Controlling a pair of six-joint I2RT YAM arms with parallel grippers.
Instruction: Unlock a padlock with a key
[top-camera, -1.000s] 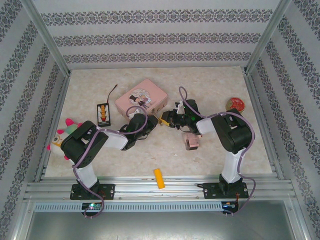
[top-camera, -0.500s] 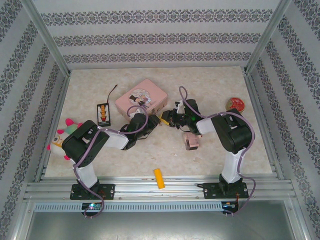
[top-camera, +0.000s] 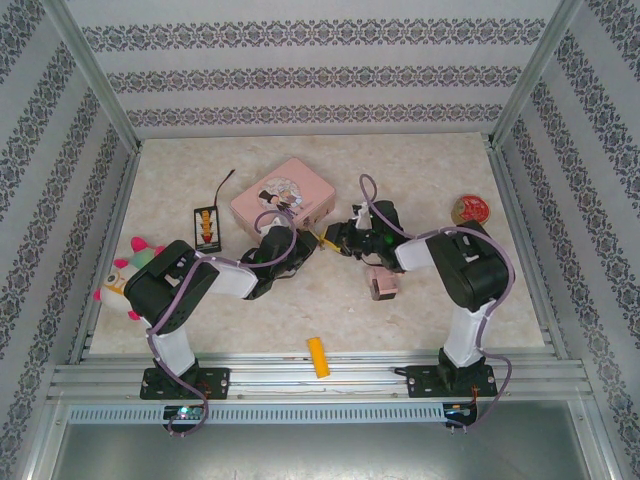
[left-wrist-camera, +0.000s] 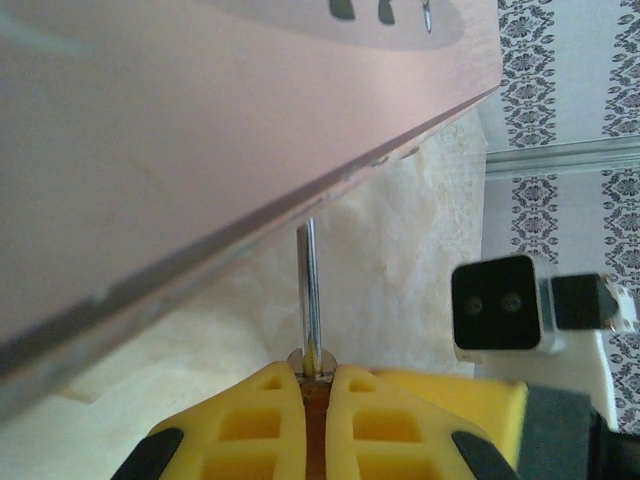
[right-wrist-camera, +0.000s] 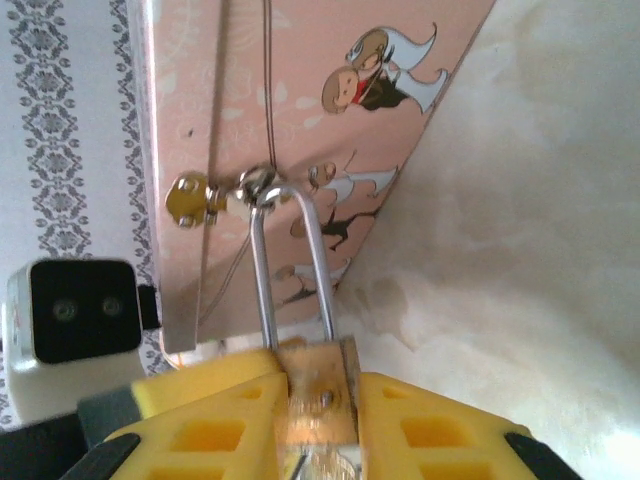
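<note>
**Left end effector** (left-wrist-camera: 318, 385): yellow pads pressed together on the brass body of the padlock, seen edge-on; the silvery shackle juts straight ahead, its tip meeting the lower edge of the pink tin (left-wrist-camera: 200, 150).

**Right end effector** (right-wrist-camera: 318, 400): jaws closed to a narrow gap on the brass body of the padlock (right-wrist-camera: 318, 395), one pad on each flank; the shackle (right-wrist-camera: 290, 270) rises from the body and threads the hasp (right-wrist-camera: 250, 188) on the tin's side wall, so the lock hangs at the tin's corner, between the two arms.

**Step in hand (judged):** steadying the padlock at the hasp with both grippers. To do it well, both end effectors should hold the body rigid, with the shackle drawn lightly taut against the hasp to stop swing; the keyway face should be kept clear for the key; the shank should be aligned along the keyway axis and advanced slowly without side load; rotation should begin only once the key is fully seated, with the grip on the head firm enough that it cannot twist in the pads.

**Obscured:** the keyway face cannot be made out; the lower body is cut off by the frame edge in the right wrist view; the padlock's body sits partly hidden between the left pads, its shackle's tip is lost against the tin's edge, and no key can be made out; from above, the lock is too small to resolve where the arms crowd together; the small pink block (top-camera: 383, 282) rests on the desk (top-camera: 420, 170) just beside the right arm.
</note>
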